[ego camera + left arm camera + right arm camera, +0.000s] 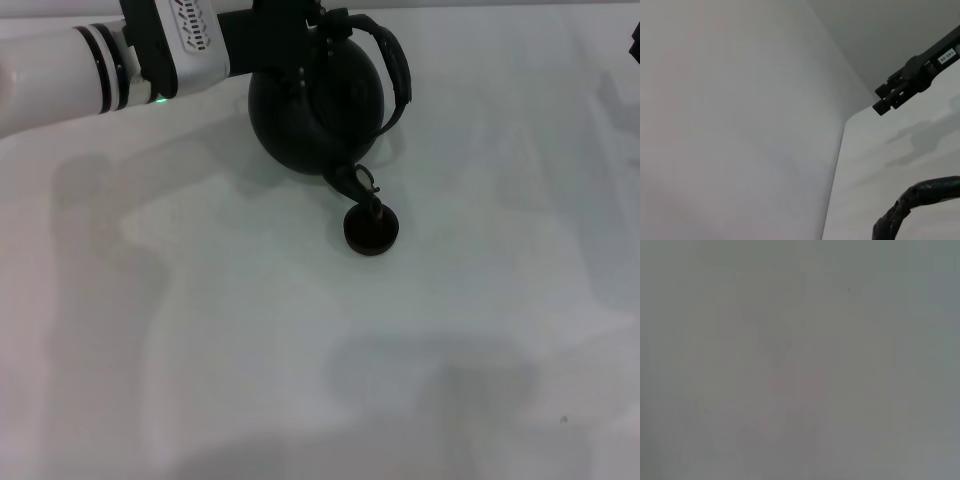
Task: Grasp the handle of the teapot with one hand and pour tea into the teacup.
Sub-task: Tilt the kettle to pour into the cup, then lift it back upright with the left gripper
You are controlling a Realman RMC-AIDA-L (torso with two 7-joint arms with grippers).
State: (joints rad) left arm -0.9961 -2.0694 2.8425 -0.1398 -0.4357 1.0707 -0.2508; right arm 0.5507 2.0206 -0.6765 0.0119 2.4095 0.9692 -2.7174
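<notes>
1. A plain white table (300,380) fills the head view; a grey wall rises behind it in the left wrist view.
2. The left gripper (322,28) reaches in from the robot's left to the top of the teapot (315,110), at the handle (395,65); its fingers merge with the black pot, so I cannot tell how far they are closed, though the pot's tilt suggests a firm hold.
3. The teapot leans toward the camera so its spout (362,188) dips over the teacup (371,229), the tip right above the cup's rim; a pouring pose.
4. The right gripper (895,95) hangs well off to the side, apparently idle; its fingers look parted.
</notes>
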